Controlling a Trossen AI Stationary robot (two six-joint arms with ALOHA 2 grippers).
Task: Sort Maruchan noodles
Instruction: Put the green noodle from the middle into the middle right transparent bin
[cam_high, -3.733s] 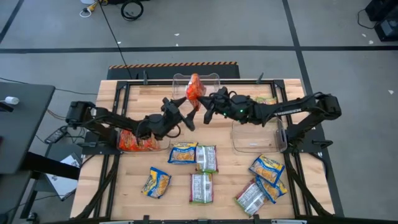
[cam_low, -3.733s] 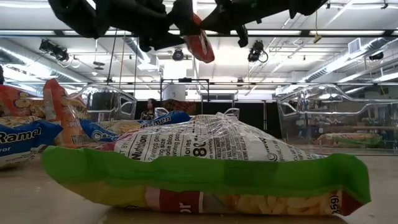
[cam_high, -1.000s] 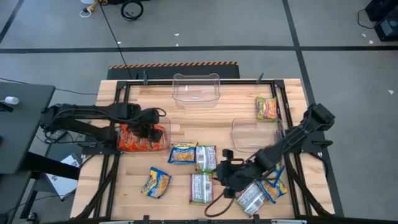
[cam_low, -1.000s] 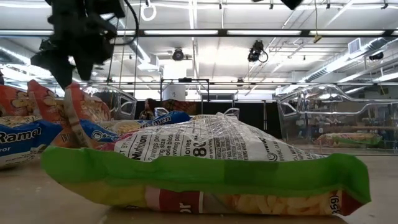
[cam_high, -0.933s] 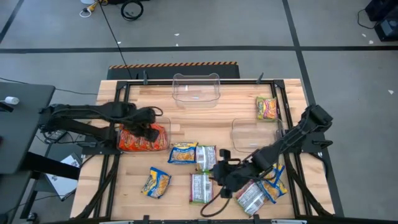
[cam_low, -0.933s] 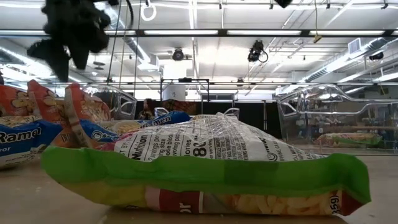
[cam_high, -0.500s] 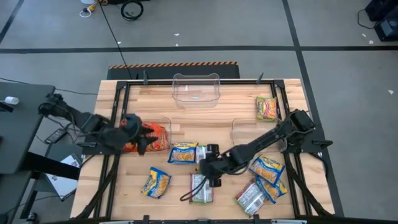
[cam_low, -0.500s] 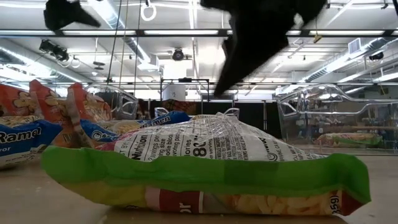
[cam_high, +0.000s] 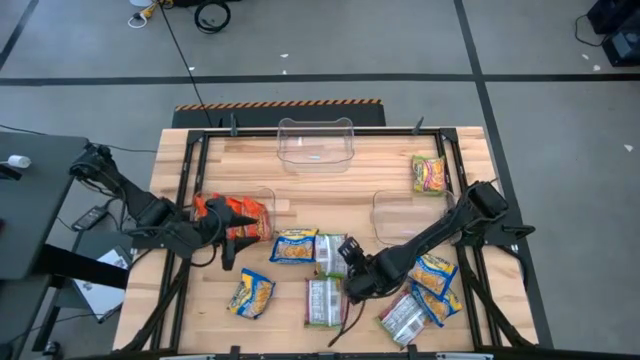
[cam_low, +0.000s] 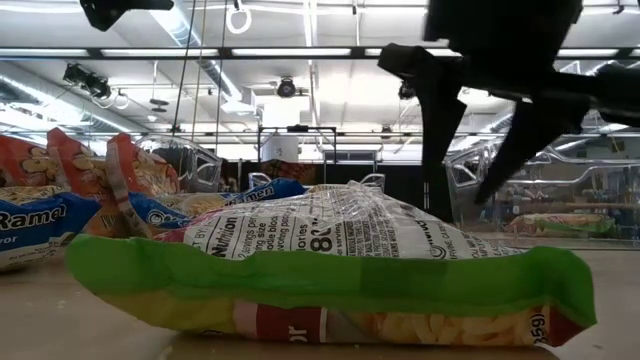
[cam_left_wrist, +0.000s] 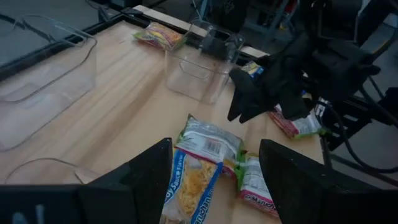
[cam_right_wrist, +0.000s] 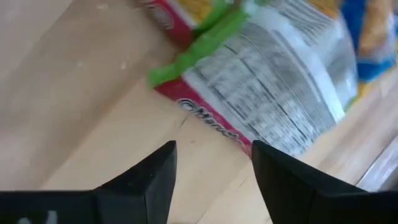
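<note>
Right gripper (cam_high: 349, 268) has its fingers spread apart with nothing in them, hovering just over the silver-and-green packet (cam_high: 322, 300). The left gripper (cam_high: 222, 243) is empty too, fingers apart, by the orange packets (cam_high: 238, 214) already binned. I'd say it's early days: most noodles (cam_high: 295, 246) are loose, flat and crinkly, on the tabletop (cam_high: 370, 170).

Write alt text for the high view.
The right gripper, open, hangs over a silver-white packet among loose noodle packets on a wooden table. The left gripper, also open, sits by the bin of orange-red packets.
</note>
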